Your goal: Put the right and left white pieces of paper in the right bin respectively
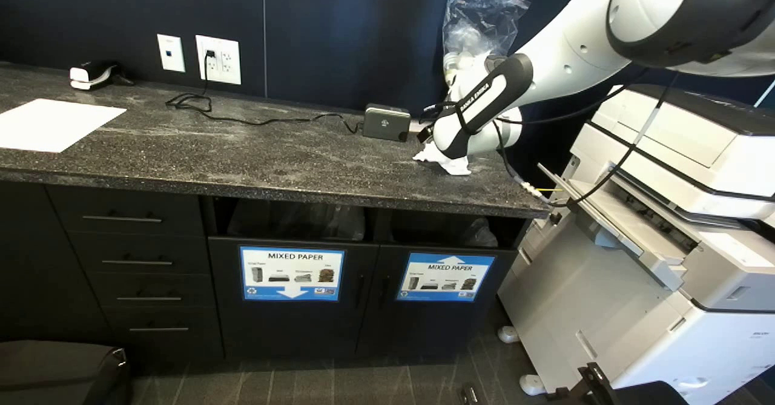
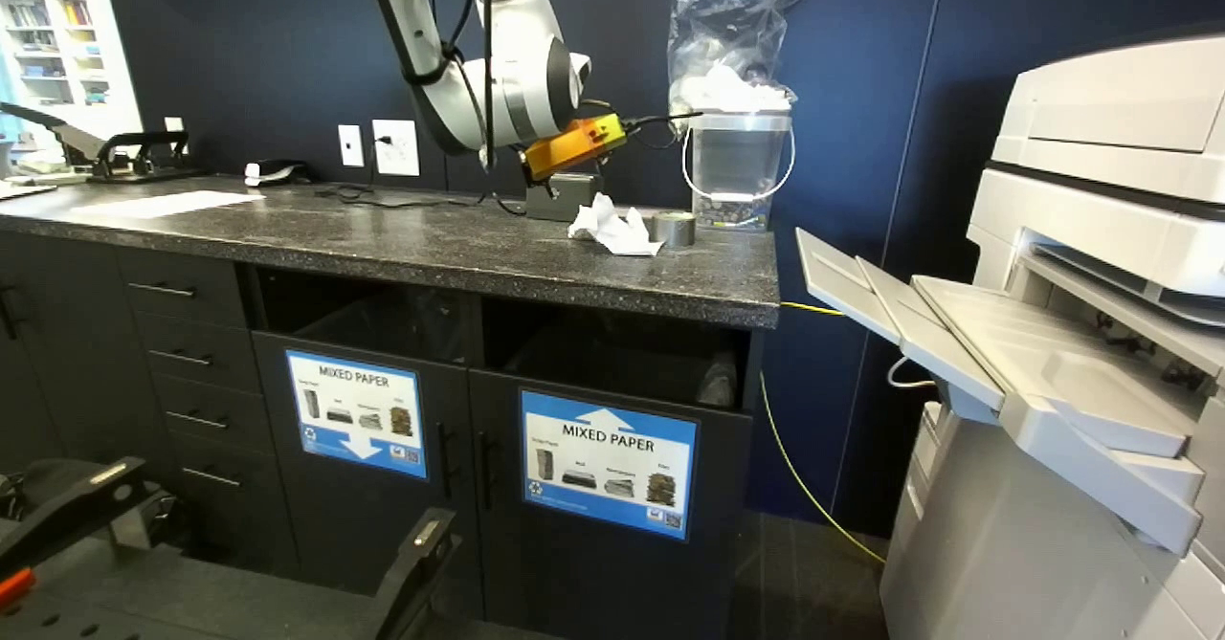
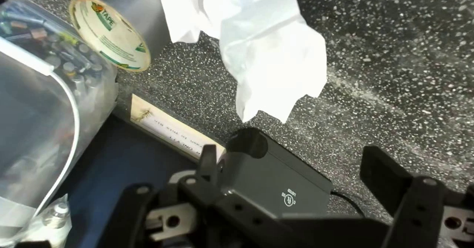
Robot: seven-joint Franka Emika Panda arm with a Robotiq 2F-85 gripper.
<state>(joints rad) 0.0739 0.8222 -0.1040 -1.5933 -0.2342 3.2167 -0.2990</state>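
Near the right end of the dark, speckled counter [image 2: 412, 233], the white paper [image 2: 612, 229] lies lower than my hand [image 3: 289, 157], to its near right, so I should reach down that way. My black fingers [image 3: 383, 174] are spread, empty. Thin and crumpled, with pointy edges, the paper runs mostly left to right. A round, shiny tape roll [image 2: 676, 229] sits just beside its right end.
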